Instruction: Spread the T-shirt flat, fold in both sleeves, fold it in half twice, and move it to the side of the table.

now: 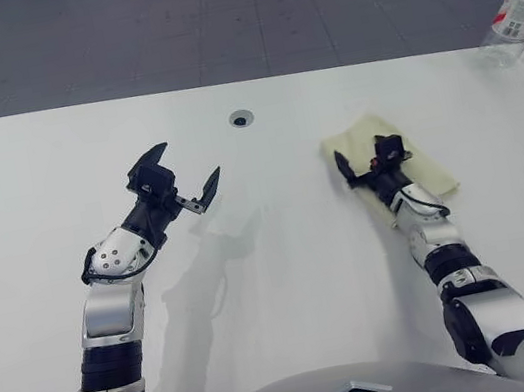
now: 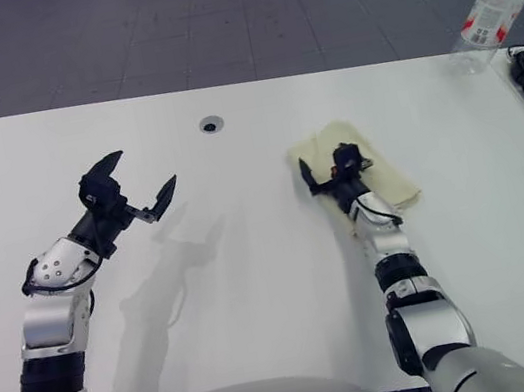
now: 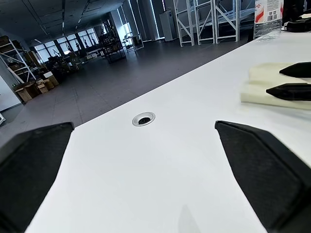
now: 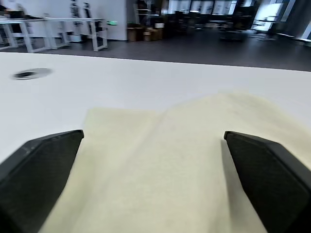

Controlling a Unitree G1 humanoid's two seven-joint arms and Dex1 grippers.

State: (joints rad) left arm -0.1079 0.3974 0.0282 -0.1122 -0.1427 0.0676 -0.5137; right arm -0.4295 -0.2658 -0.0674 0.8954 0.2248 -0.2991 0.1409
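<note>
I am looking down on the white table (image 1: 288, 283), where the pale yellow T-shirt (image 1: 425, 172) is lying folded into a small thick rectangle on my right side, about midway between the near and far edges. The right gripper (image 1: 365, 155) is sitting low over the shirt with its jaws spread wide, one finger near each side of the fold, and is gripping nothing. I cannot tell whether the tips are touching the cloth. The left gripper (image 1: 186, 169) is hanging above bare table well to the left, jaws wide apart and empty. A small round grey grommet (image 1: 241, 117) is sitting beyond both grippers. A clear plastic bottle (image 1: 518, 9) is standing at the far right corner.
</note>
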